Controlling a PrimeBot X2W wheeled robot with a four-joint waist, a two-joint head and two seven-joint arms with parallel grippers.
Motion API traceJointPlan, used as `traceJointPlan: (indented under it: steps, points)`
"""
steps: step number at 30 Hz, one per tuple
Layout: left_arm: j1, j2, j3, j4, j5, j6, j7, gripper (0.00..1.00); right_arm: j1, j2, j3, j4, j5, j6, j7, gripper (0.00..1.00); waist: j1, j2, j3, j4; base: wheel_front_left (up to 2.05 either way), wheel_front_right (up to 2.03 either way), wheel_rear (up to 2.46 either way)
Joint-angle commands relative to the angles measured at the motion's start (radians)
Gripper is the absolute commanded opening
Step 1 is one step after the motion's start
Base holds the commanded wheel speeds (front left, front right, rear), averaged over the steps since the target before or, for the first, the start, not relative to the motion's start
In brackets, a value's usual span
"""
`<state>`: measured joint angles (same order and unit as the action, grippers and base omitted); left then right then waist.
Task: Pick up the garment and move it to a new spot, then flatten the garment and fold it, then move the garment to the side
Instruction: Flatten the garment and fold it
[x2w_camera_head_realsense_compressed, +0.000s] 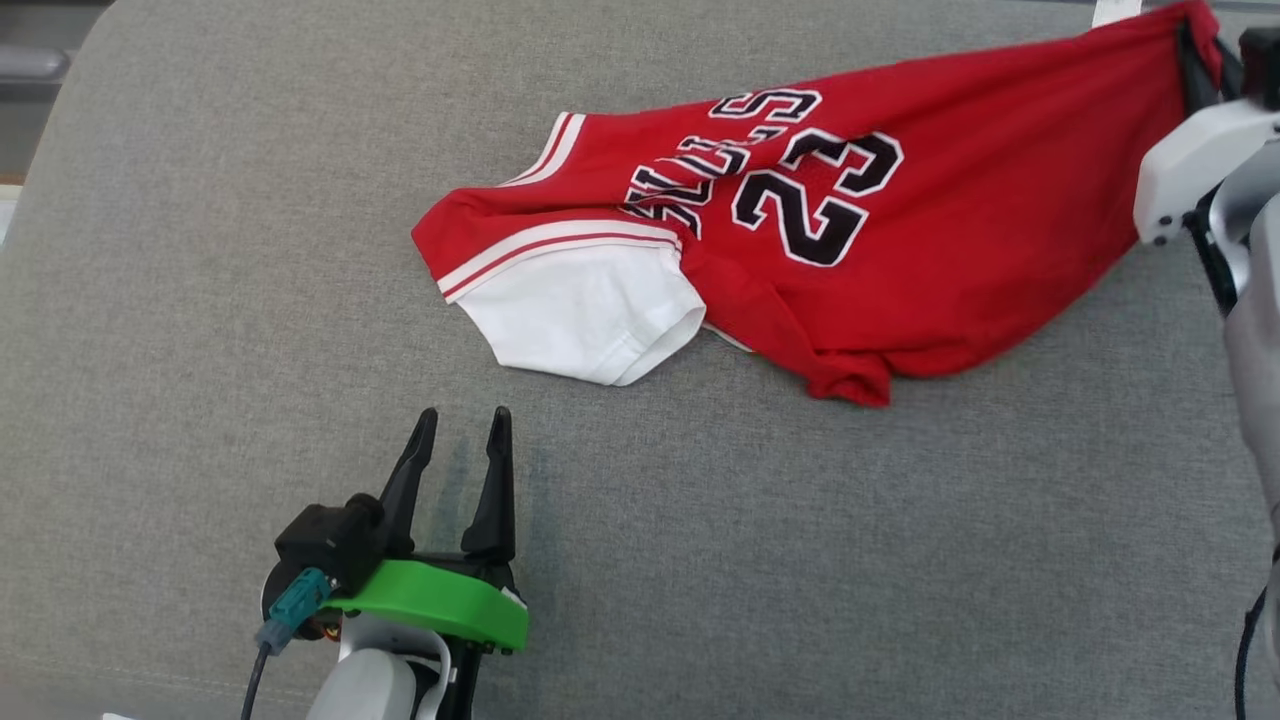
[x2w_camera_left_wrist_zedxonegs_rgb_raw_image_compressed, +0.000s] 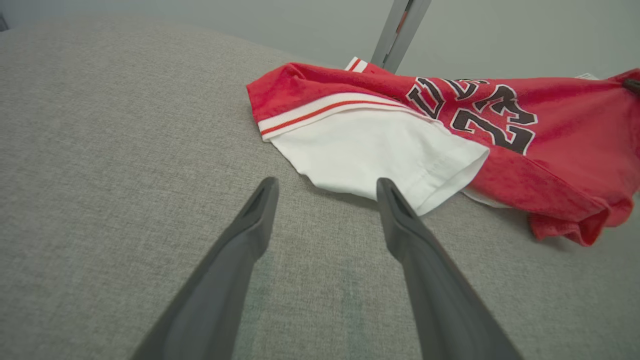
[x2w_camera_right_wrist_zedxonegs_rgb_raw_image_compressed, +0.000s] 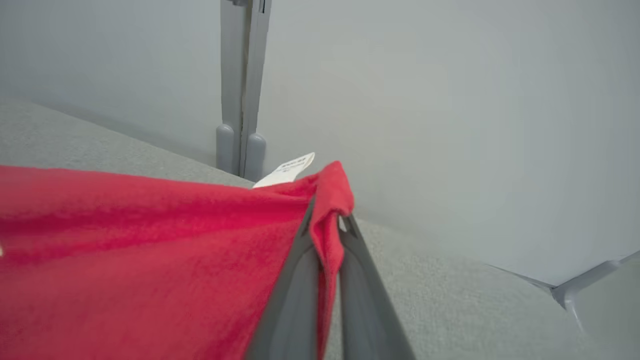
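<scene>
— Left gripper (x2w_camera_head_realsense_compressed: 465, 412) first: where do you have it?
— By the near edge of the table (x2w_camera_head_realsense_compressed: 200, 300), fingers spread wide, holding nothing.
— And the garment (x2w_camera_head_realsense_compressed: 900, 230)?
— Far right part. I see my right gripper (x2w_camera_right_wrist_zedxonegs_rgb_raw_image_compressed: 329, 222) fingers clamped on its red corner beside the white tag (x2w_camera_right_wrist_zedxonegs_rgb_raw_image_compressed: 287, 170), cloth pulled taut. White sleeve (x2w_camera_head_realsense_compressed: 580, 320) lies flat.

The pad (x2w_camera_head_realsense_compressed: 200, 300) lies bare along its whole near half and left side. The jersey (x2w_camera_head_realsense_compressed: 900, 250) covers the far middle and far right, its far-right corner pinched in the right gripper (x2w_camera_right_wrist_zedxonegs_rgb_raw_image_compressed: 327, 222), whose arm (x2w_camera_head_realsense_compressed: 1195, 170) blocks that edge. A grey post (x2w_camera_right_wrist_zedxonegs_rgb_raw_image_compressed: 242, 75) and wall (x2w_camera_right_wrist_zedxonegs_rgb_raw_image_compressed: 450, 100) close the far side.
</scene>
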<state>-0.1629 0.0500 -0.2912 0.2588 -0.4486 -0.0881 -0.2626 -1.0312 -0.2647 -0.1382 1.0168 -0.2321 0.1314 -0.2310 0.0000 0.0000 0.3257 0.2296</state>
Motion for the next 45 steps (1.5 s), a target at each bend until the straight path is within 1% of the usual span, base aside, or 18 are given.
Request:
traceJointPlan:
  steps: [1, 7, 12, 15, 16, 17, 18, 24, 28, 32, 39, 41, 45]
  points:
    - [-0.019, 0.001, -0.002, -0.006, -0.013, 0.000, -0.003, 1.00, -0.029, -0.015, 0.020, -0.006, -0.011, -0.002, -0.007, 0.00, 0.0000, 0.0000, 0.006, 0.006, 0.00, 0.00, 0.00]
    - [-0.034, 0.001, -0.024, -0.018, -0.021, -0.002, -0.003, 1.00, -0.169, -0.077, 0.097, -0.012, -0.048, -0.002, 0.004, 0.00, 0.0000, 0.0000, 0.036, 0.044, 0.00, 0.00, 0.00]
    - [-0.043, 0.001, -0.045, -0.028, -0.033, -0.001, -0.003, 1.00, -0.252, -0.113, 0.125, 0.005, -0.084, -0.002, 0.015, 0.00, 0.0000, 0.0000, 0.053, 0.082, 0.00, 0.00, 0.00]
    - [-0.049, 0.001, -0.055, -0.034, -0.038, 0.000, -0.003, 1.00, -0.271, -0.128, 0.126, 0.025, -0.106, -0.002, 0.020, 0.00, 0.0000, 0.0000, 0.063, 0.100, 0.00, 0.00, 0.00]
    - [-0.052, 0.001, -0.058, -0.036, -0.041, 0.001, -0.003, 1.00, -0.271, -0.130, 0.121, 0.034, -0.111, -0.002, 0.024, 0.10, 0.0000, 0.0000, 0.067, 0.105, 0.00, 0.00, 0.00]
    - [-0.053, 0.001, -0.060, -0.038, -0.041, 0.002, -0.003, 1.00, -0.271, -0.131, 0.115, 0.040, -0.116, -0.002, 0.025, 0.32, 0.0000, 0.0000, 0.070, 0.107, 0.00, 0.00, 0.00]
    - [-0.056, 0.001, -0.064, -0.039, -0.042, 0.003, -0.003, 1.00, -0.267, -0.130, 0.109, 0.047, -0.123, -0.002, 0.022, 1.00, 0.0000, 0.0000, 0.073, 0.110, 0.00, 0.00, 0.00]
    - [-0.071, 0.001, -0.071, -0.042, -0.043, 0.004, -0.003, 1.00, -0.228, -0.102, 0.070, 0.057, -0.149, -0.002, -0.006, 1.00, 0.0000, 0.0000, 0.076, 0.102, 0.00, 0.00, 0.00]
    - [-0.066, 0.001, -0.058, -0.036, -0.031, 0.006, -0.003, 1.00, -0.194, -0.072, 0.068, 0.052, -0.139, -0.002, -0.026, 1.00, 0.0000, 0.0000, 0.051, 0.070, 0.00, 0.00, 0.00]
    - [-0.043, 0.002, -0.037, -0.028, -0.016, 0.005, -0.003, 1.00, -0.133, -0.036, 0.082, 0.029, -0.110, -0.002, -0.034, 1.00, 0.0000, 0.0000, 0.010, 0.023, 0.00, 0.00, 0.00]
    - [-0.002, 0.002, 0.007, -0.021, 0.006, 0.005, -0.003, 1.00, 0.075, 0.048, 0.128, -0.123, 0.037, -0.002, -0.035, 1.00, 0.0000, 0.0000, -0.076, -0.070, 0.00, 0.00, 0.00]
    - [0.008, 0.002, 0.018, -0.020, 0.011, 0.006, -0.003, 1.00, 0.138, 0.068, 0.133, -0.168, 0.085, -0.002, -0.035, 1.00, 0.0000, 0.0000, -0.096, -0.091, 0.00, 0.00, 0.00]
    - [0.023, 0.002, 0.026, -0.020, 0.022, 0.006, -0.003, 1.00, 0.275, 0.102, 0.152, -0.262, 0.142, -0.002, -0.035, 1.00, 0.0000, 0.0000, -0.123, -0.118, 0.00, 0.00, 0.00]
